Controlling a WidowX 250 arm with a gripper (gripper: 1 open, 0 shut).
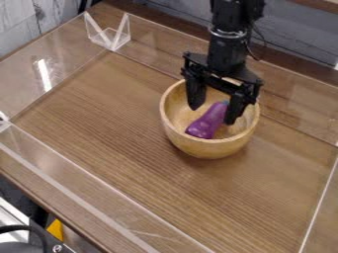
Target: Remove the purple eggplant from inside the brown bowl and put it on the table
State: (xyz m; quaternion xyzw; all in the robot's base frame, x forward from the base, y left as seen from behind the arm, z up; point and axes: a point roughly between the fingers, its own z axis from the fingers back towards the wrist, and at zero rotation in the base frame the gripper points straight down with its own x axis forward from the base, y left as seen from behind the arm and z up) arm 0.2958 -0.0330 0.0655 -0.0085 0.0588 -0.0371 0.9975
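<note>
The purple eggplant [207,121] lies tilted inside the brown bowl [185,140], below its thick rim. The pincer [218,103] hangs spread wide, straddling it, fingers inside the rim. Bare bench [99,128] stretches left and forward to low clear walls [53,183].

- The arm [236,20] is black with a silver ring, a round column narrowing toward the wrist.
- The gripper [218,102] is black too: a flat crossbar carrying two slim straight fingers [196,94].
</note>
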